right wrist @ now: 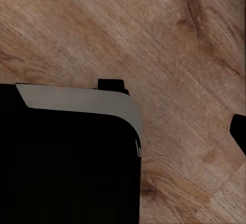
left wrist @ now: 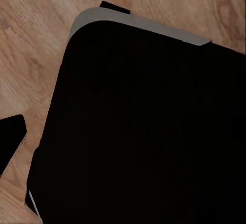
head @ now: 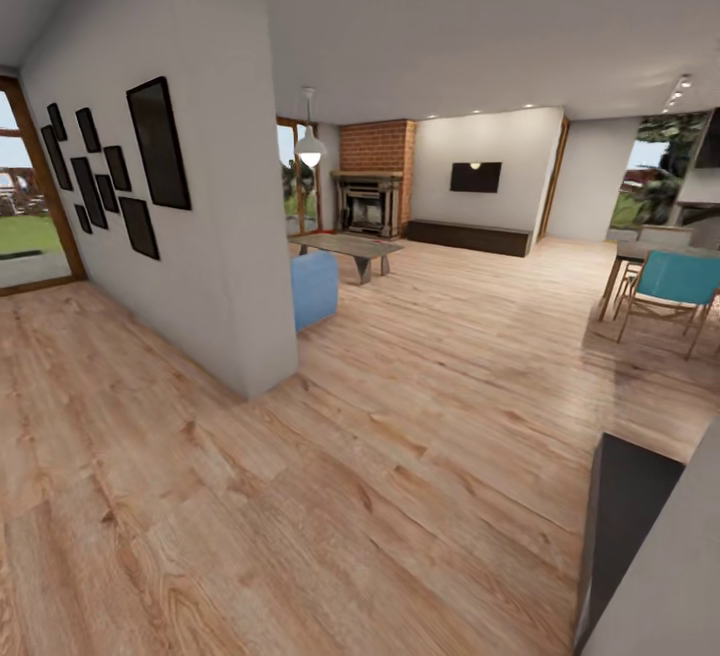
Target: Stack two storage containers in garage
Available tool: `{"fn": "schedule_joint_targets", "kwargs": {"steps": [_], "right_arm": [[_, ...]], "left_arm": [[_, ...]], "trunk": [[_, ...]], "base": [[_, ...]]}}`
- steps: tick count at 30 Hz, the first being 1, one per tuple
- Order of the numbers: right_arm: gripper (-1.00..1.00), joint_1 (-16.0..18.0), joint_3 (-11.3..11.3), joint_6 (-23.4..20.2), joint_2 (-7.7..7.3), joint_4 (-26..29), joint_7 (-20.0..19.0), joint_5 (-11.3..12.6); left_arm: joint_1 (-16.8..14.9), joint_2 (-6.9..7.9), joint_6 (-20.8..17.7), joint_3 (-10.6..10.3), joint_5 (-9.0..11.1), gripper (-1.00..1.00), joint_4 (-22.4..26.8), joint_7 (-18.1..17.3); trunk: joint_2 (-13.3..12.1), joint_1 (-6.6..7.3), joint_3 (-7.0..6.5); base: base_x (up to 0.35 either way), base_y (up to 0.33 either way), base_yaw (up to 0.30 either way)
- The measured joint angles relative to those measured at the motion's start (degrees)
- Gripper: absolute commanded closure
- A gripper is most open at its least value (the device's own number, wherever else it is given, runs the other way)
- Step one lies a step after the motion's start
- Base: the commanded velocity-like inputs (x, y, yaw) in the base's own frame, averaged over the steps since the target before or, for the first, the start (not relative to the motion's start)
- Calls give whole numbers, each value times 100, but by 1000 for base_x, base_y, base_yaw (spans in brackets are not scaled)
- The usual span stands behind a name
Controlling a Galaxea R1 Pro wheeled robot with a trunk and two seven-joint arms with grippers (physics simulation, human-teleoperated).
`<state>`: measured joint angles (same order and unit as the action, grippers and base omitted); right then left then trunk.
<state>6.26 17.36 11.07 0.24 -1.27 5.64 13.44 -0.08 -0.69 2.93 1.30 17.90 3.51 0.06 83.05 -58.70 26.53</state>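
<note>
- Grippers are hard to read: each wrist camera is looking down over a dark rounded base panel (left wrist: 143,131) at plank flooring (right wrist: 169,39), and I cannot tell whether either is released or clenched.
- Only a bit of what is likely an orange-red container is showing, far off behind the coffee table, so which arm is nearer is anyone's guess.
- Far ahead, the living room is opening up: brick fireplace (head: 372,191), grey coffee table (head: 352,248), blue sofa (head: 315,288) peeking round the near white wall (head: 215,236).
- Light wood floor (head: 400,436) is running unbroken towards it; a dining table (head: 650,254) and teal chair (head: 675,286) are sitting far right.
</note>
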Motion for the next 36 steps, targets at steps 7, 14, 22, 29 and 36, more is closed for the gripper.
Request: {"fn": "schedule_joint_targets", "kwargs": {"steps": [7,14,22,29,36], "right_arm": [[-100,1,8,5,-6,0,-31,-14],[-100,1,9,1,-1,0,16,-8],[-100,1,8,7,-7,0,-32,-15],[-100,1,9,7,-1,0,-50,-17],[-100,0,9,8,0,0,-51,-20]], "left_arm": [[0,0,1,0,0,-100,-3,2],[0,0,0,0,0,-100,-5,-1],[0,0,-4,0,0,-100,-4,1],[0,0,-7,0,0,-100,-7,1],[0,0,-6,0,0,-100,-1,1]], "trunk": [[0,0,8],[0,0,8],[0,0,8],[0,0,8],[0,0,20]], "base": [[322,0,-48],[322,0,-1],[322,0,0],[322,0,-27],[322,0,-211]]}}
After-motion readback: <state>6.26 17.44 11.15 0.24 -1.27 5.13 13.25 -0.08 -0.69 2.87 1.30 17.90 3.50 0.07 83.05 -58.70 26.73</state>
